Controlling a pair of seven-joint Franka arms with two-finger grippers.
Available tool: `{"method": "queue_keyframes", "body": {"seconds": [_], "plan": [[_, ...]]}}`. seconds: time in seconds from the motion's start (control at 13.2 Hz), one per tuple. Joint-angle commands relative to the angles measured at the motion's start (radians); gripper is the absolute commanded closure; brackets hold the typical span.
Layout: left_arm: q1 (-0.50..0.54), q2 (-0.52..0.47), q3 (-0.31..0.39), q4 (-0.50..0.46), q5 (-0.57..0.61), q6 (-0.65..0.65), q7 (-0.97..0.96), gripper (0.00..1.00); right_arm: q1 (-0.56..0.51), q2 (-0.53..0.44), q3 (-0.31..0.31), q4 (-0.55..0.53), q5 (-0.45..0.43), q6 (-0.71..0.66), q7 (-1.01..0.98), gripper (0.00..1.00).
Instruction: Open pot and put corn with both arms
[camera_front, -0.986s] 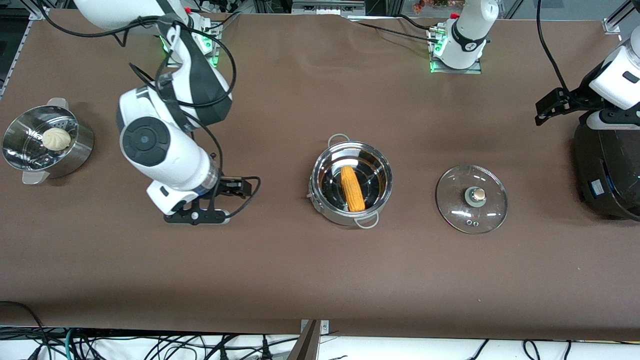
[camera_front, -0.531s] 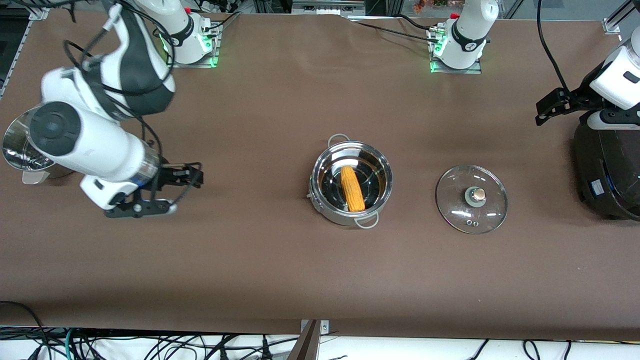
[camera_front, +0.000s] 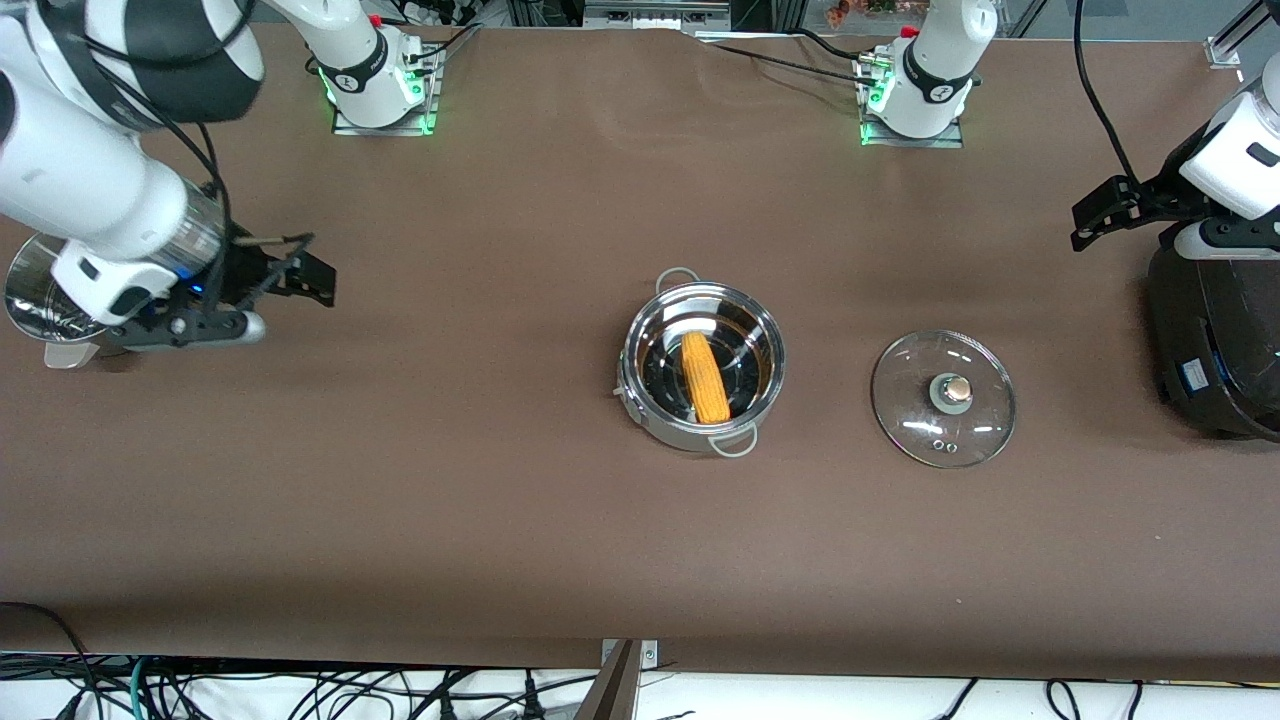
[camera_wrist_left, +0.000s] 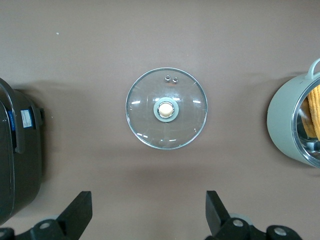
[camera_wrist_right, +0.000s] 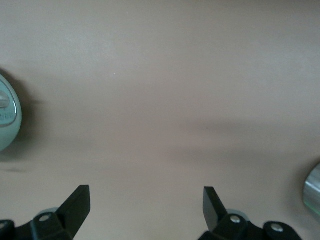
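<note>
The shiny round stainless-steel pot (camera_front: 702, 365) sits mid-counter, uncovered, with the yellow-orange corn cob (camera_front: 705, 377) lying inside it; neither has moved. The clear glass lid with brass knob (camera_front: 943, 398) lies flat beside the pot toward the left arm's end, unchanged. The right gripper (camera_front: 285, 280), fingers apart and empty, has swung from mid-counter to the right arm's end, beside the perforated steel steamer basket (camera_front: 40, 310). The left gripper (camera_wrist_left: 147, 217), fingers apart, waits above the lid, near the big black appliance (camera_front: 1215, 340).

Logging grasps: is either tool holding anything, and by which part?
Nothing is held: the left tool and right tool are both open and empty.
</note>
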Motion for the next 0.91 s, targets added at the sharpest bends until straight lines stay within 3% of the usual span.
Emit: {"method": "queue_keyframes", "body": {"seconds": [0.0,0.38,0.83], "plan": [[0.007,-0.008,0.001,-0.005,-0.026,-0.006,0.022,0.0,-0.071,-0.083,0.015,-0.072,0.013,-0.011,-0.07,0.0],[0.007,-0.008,0.002,-0.005,-0.026,-0.006,0.022,0.0,-0.129,-0.222,0.054,-0.139,0.006,-0.056,-0.096,0.0],[0.007,-0.008,0.002,-0.005,-0.027,-0.006,0.022,0.0,-0.128,-0.229,0.046,-0.133,0.006,-0.057,-0.096,0.0]]}}
